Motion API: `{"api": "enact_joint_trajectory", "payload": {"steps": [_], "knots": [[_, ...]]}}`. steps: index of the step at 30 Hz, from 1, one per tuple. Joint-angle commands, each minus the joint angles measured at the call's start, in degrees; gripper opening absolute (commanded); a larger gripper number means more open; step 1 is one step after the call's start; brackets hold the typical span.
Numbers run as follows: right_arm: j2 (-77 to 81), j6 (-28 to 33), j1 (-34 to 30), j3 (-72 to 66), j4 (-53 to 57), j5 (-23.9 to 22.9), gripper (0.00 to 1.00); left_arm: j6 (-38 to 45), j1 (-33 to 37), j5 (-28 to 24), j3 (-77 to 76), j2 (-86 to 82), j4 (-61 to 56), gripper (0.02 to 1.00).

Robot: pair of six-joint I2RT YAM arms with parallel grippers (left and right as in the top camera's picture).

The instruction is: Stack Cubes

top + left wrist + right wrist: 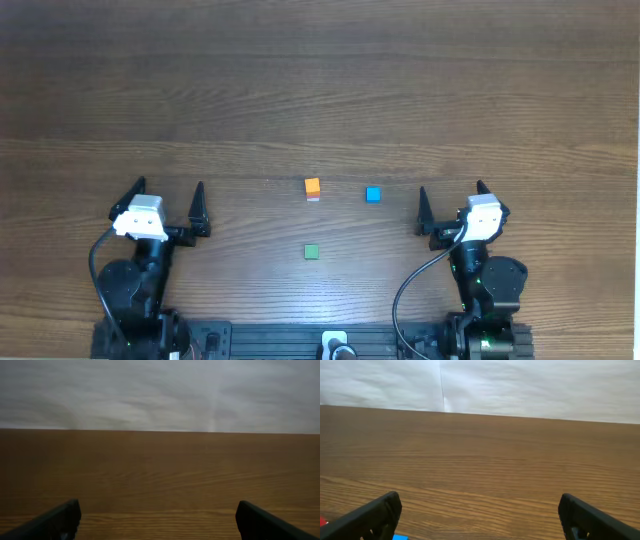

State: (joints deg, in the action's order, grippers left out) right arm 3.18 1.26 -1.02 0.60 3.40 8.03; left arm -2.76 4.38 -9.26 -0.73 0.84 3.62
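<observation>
The green cube (pixel 311 252) sits closest to the robot, in the middle of the table (pixel 320 90), between the two arms. The left gripper (pixel 167 190) is off to one side of it with its fingers spread wide and nothing in them. The right gripper (pixel 452 195) is on the other side, spread wide too, and it holds nothing. A bit farther out is the blue cube (pixel 373 194), near the right gripper but not touching it. Just beside the blue one is the orange cube (pixel 312 186), straight out past the green one. The orange cube sits on top of another cube, so a stack has been started.

The cubes look small, hard and light, so I think a soft squeeze is enough. Their sides look flat and smooth, so they might slip or twist if pinched at a corner. The best place to hold one is on two flat sides that face away from each other, near the middle, with the bottom left free so it can sit flat on the next cube.
</observation>
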Motion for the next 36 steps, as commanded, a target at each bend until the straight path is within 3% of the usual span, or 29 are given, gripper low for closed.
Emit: {"api": "enact_joint_trajectory", "payload": {"steps": [1, 5, 8, 9, 13, 20, 23, 28, 31, 36], "knots": [[-0.15, -0.37, 0.35, -0.31, -0.31, -0.13, 0.991, 0.85, 0.39, -0.74, 0.35, -0.5, -0.15, 0.998], [-0.04, -0.63, 0.37, -0.31, -0.66, 2.47, 0.991, 0.85, 0.39, -0.74, 0.35, -0.5, -0.15, 0.998], [1.55, -1.99, 0.37, -0.2, -1.73, 9.4, 0.993, 0.85, 0.39, -0.74, 0.35, -0.5, -0.15, 0.998], [4.04, -2.12, 0.37, 0.35, -5.66, 14.45, 0.993, 0.85, 0.39, -0.74, 0.35, -0.5, -0.15, 0.998], [11.13, -2.14, 0.37, 4.61, -8.37, 21.24, 0.993, 0.85, 0.39, -0.74, 0.35, -0.5, -0.15, 0.998], [30.34, -13.29, 0.74, 21.35, -3.87, 32.89, 0.993, 0.85, 0.39, -0.74, 0.35, -0.5, -0.15, 0.998], [35.85, -11.65, 3.3, 28.35, 5.16, 29.94, 0.993, 0.85, 0.39, -0.74, 0.35, -0.5, -0.15, 0.998], [42.93, -12.66, 12.92, 38.42, 18.71, 16.7, 0.991, 0.85, 0.39, -0.74, 0.35, -0.5, -0.15, 1.0], [46.95, -16.09, 21.07, 43.39, 25.05, 7.56, 0.991, 0.85, 0.39, -0.72, 0.35, -0.5, -0.13, 0.998], [51.95, -22.95, 31.23, 47.98, 32.7, -0.48, 0.991, 0.85, 0.39, -0.74, 0.35, -0.5, -0.15, 1.0]]}}
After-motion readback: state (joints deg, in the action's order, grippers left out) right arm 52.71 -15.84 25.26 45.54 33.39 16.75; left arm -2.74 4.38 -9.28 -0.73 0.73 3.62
